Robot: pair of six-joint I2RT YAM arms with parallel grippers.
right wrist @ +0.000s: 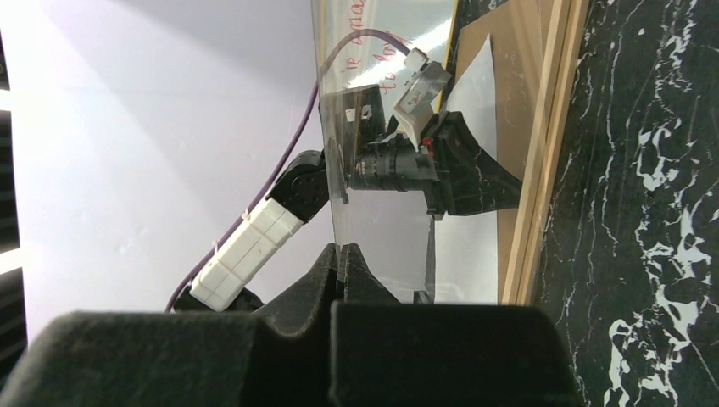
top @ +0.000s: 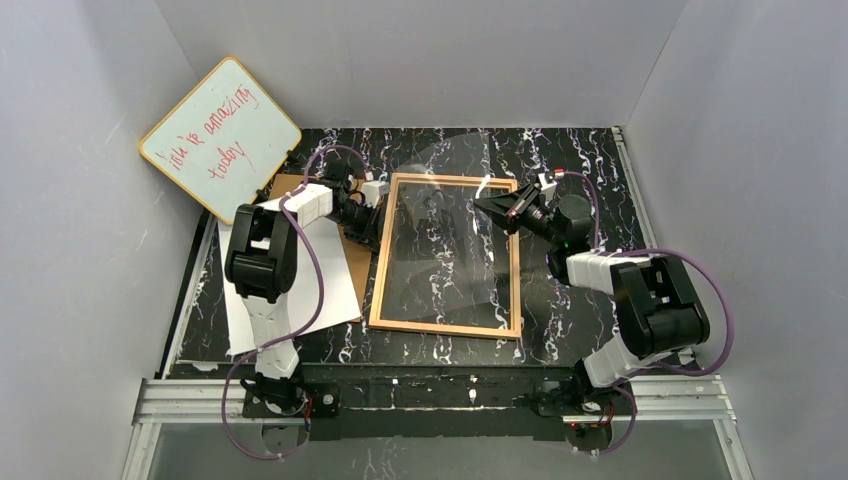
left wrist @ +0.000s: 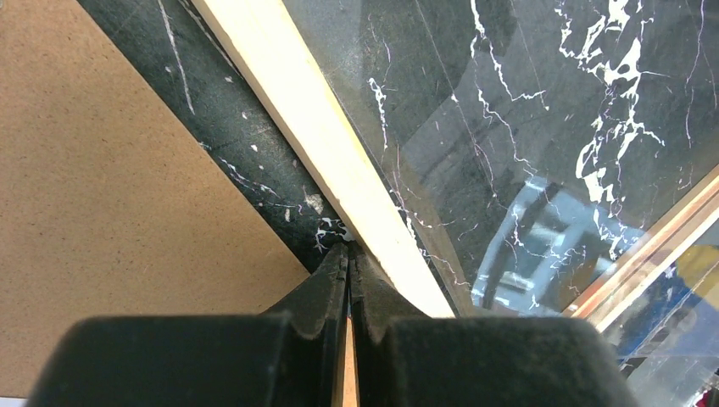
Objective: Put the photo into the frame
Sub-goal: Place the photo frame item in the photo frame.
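Note:
The light-wood frame (top: 446, 325) lies flat mid-table. Its clear pane (top: 455, 190) is raised off it and tilted, and my right gripper (top: 482, 205) is shut on the pane's edge. In the right wrist view the pane (right wrist: 381, 229) stands upright from between the shut fingertips of that gripper (right wrist: 341, 250), beside the frame rail (right wrist: 543, 153). My left gripper (top: 380, 232) is shut on nothing. Its tips (left wrist: 348, 250) rest against the outer edge of the frame's left rail (left wrist: 339, 161). The photo (top: 300, 295) lies white side up at the left, under the left arm.
A brown backing board (top: 357, 262) lies partly under the photo, close to the frame's left side, and fills the left of the left wrist view (left wrist: 110, 212). A yellow-rimmed whiteboard (top: 220, 135) with red writing leans at the back left. Grey walls enclose the table.

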